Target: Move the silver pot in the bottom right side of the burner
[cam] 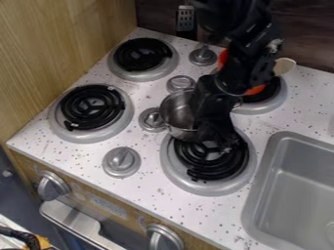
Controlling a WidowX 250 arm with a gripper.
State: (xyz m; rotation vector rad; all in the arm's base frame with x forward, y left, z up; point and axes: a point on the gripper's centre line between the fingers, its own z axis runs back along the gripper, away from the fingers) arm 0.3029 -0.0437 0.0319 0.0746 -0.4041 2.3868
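The black gripper (219, 139) hangs from the top edge over the upper part of the bottom right burner (177, 177). At its left side is the silver pot (175, 113), whose right part is hidden behind the gripper. The pot's open top faces up, and its lower edge overlaps the upper left rim of that burner. Whether the pot rests on the surface or hangs slightly above it, I cannot tell.
Two burners (91, 136) (141, 75) lie on the left. Behind the arm, an orange item (254, 90) and a pale spoon-like end (283, 66) are near the back right burner (274, 103). Knobs (121, 162) (152, 120) stand between burners; a sink (297, 180) is right.
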